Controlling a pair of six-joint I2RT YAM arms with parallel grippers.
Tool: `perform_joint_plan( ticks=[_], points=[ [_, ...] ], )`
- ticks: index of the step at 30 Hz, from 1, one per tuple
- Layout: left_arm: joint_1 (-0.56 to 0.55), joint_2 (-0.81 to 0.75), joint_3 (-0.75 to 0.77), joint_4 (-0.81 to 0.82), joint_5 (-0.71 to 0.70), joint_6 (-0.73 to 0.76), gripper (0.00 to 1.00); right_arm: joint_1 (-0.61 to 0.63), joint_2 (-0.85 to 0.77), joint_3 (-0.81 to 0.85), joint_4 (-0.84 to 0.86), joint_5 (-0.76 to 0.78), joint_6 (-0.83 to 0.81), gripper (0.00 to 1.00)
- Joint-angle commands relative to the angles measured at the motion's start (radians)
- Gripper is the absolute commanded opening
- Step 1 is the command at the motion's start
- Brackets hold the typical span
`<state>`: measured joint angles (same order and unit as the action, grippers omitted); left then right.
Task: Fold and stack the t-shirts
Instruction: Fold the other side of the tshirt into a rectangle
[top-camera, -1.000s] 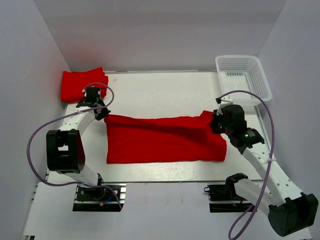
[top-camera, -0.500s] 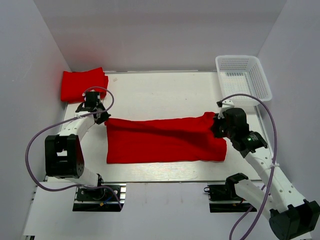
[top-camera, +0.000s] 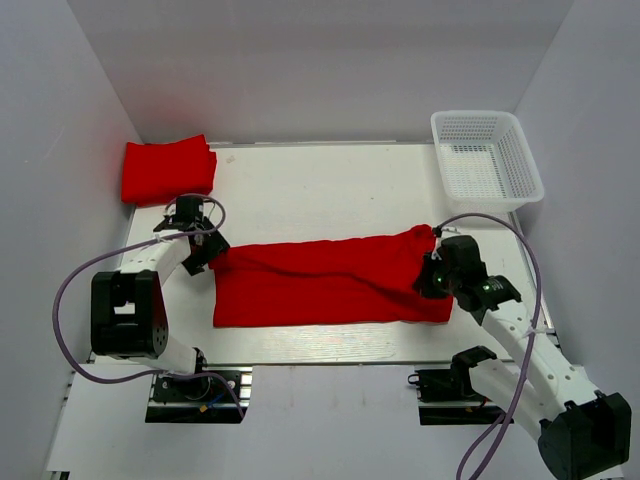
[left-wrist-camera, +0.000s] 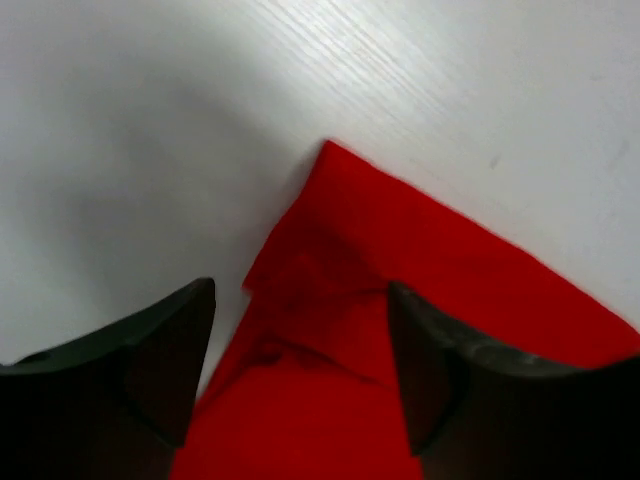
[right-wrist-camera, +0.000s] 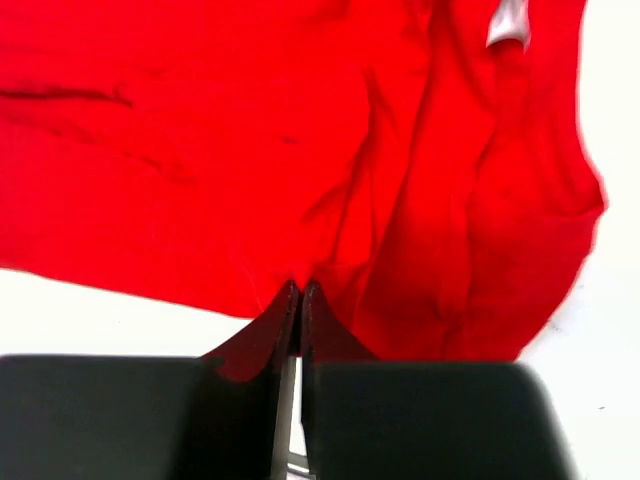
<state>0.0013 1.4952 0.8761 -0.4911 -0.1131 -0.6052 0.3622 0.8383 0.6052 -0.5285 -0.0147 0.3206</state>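
Observation:
A red t-shirt (top-camera: 330, 282) lies as a long band folded across the middle of the table. My left gripper (top-camera: 208, 256) hovers over its far left corner, open, and in the left wrist view that corner (left-wrist-camera: 400, 270) lies flat between the spread fingers (left-wrist-camera: 160, 360). My right gripper (top-camera: 430, 278) is at the shirt's right end, shut on a fold of the red cloth (right-wrist-camera: 420, 180). A second t-shirt (top-camera: 167, 171), folded, rests at the back left corner.
A white mesh basket (top-camera: 487, 158) stands at the back right, partly off the table. White walls close in the left, right and back sides. A bare white tabletop (top-camera: 320, 190) stretches between the folded shirt and the basket.
My left gripper has opened and let go of the shirt's left corner. Both arms moved toward the near edge, and the right one brought the shirt's right end with it.

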Motion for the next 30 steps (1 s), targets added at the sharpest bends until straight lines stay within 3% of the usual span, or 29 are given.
perform_joint_plan(
  ticks=[1,2,4,8,9,10,15,18,21,26,30],
  points=[
    [-0.003,-0.01,0.037,-0.194,-0.091,-0.109,0.86,0.004,-0.016,-0.028,-0.013,-0.051,0.1,0.08],
    [-0.003,-0.01,0.064,-0.232,-0.13,-0.128,1.0,0.004,-0.01,-0.035,-0.016,-0.059,0.107,0.16],
    [0.006,-0.01,0.099,-0.308,-0.17,-0.171,1.0,0.004,0.01,-0.039,-0.04,-0.086,0.118,0.38],
    [0.006,-0.056,0.199,-0.435,-0.25,-0.215,1.0,0.001,0.031,0.001,-0.091,-0.053,0.089,0.51],
    [0.006,-0.094,0.21,-0.435,-0.25,-0.215,1.0,0.004,0.028,0.04,-0.103,-0.045,0.078,0.87],
    [0.006,-0.114,0.219,-0.435,-0.25,-0.215,1.0,0.001,0.028,0.05,-0.107,-0.035,0.072,0.9],
    [-0.003,-0.199,0.193,-0.264,-0.128,-0.108,1.0,0.003,0.036,0.071,-0.027,-0.054,0.071,0.9],
    [-0.003,-0.191,0.17,-0.127,0.08,-0.047,1.0,0.006,0.082,0.073,0.045,-0.108,0.067,0.9],
    [-0.012,-0.133,0.146,-0.043,0.196,-0.007,1.0,0.003,0.131,0.084,0.1,-0.136,0.051,0.9],
    [-0.07,-0.049,0.136,-0.004,0.279,0.038,1.0,0.004,0.197,0.082,0.177,-0.16,0.067,0.9],
    [-0.127,-0.03,0.035,0.051,0.357,0.048,1.0,0.003,0.228,0.056,0.22,-0.101,0.124,0.9]
  ],
)
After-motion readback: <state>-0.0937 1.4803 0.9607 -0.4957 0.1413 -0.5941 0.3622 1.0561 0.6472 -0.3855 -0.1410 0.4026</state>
